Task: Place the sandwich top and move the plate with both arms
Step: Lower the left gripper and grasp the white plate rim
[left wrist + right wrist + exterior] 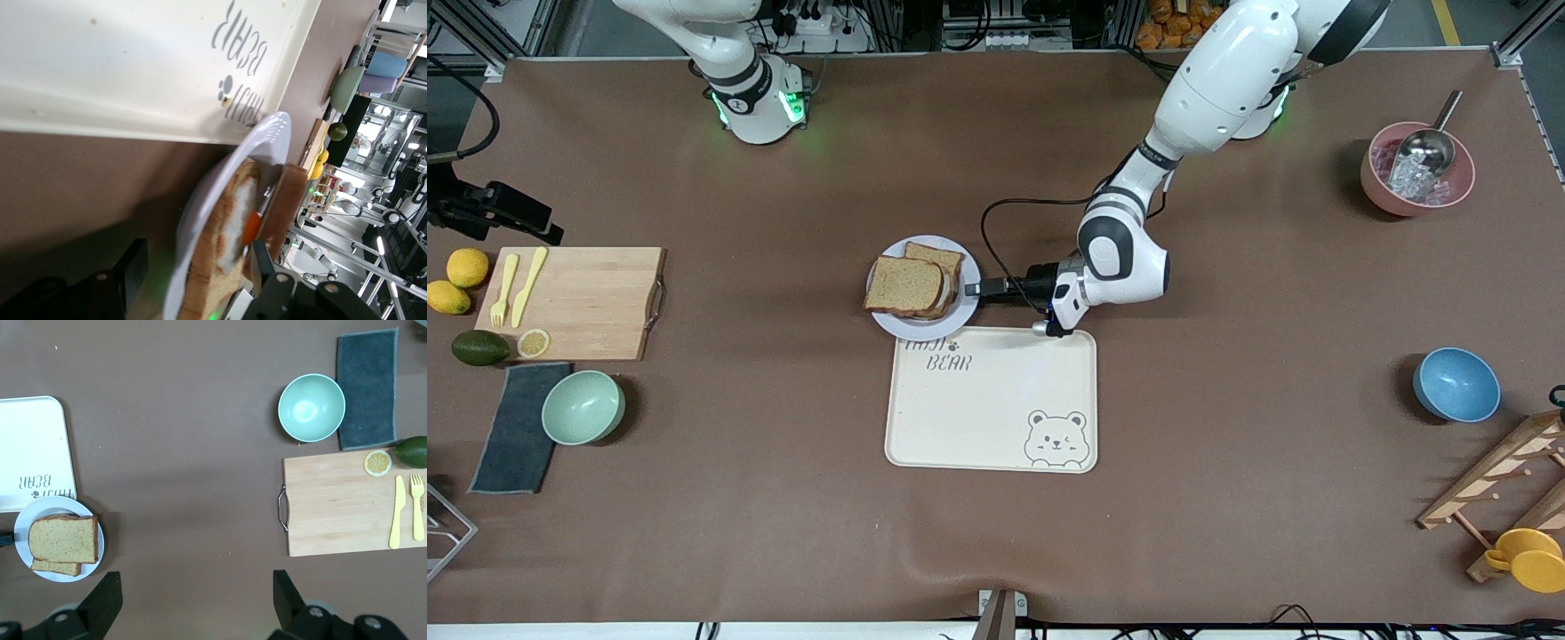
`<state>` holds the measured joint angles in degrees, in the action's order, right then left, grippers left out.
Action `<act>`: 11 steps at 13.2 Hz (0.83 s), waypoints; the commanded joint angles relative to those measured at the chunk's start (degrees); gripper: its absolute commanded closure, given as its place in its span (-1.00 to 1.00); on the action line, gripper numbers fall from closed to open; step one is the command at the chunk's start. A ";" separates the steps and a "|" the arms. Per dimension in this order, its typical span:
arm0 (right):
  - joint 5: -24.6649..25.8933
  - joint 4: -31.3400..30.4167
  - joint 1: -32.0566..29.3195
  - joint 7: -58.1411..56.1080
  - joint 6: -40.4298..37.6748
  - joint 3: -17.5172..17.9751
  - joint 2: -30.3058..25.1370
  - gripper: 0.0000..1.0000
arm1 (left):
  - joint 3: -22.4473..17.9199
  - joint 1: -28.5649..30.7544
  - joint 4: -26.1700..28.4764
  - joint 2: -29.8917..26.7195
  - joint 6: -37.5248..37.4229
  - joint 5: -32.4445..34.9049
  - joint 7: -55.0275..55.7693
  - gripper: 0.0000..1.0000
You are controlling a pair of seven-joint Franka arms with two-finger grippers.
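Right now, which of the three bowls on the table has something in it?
The pink bowl at the left arm's end, holding a metal scoop and clear ice-like pieces. The mint green bowl and the blue bowl show only bare insides.

All three views share the plate [966, 311].

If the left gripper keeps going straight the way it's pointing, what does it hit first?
The left gripper points at a slight downward slant at the small round pale plate and would meet its rim first, then probably the stacked brown bread slices; exact height is unclear.
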<state>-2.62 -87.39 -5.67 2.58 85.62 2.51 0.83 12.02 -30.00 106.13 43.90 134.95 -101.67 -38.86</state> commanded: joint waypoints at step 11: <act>1.57 0.03 -0.49 0.59 1.22 1.10 -0.66 -1.00 | -0.24 -1.91 -4.53 4.97 0.66 -6.17 -13.16 0.12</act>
<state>-2.49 -87.40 -5.67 2.58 87.09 2.85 0.77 12.07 -31.19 104.30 46.06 134.76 -106.11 -48.88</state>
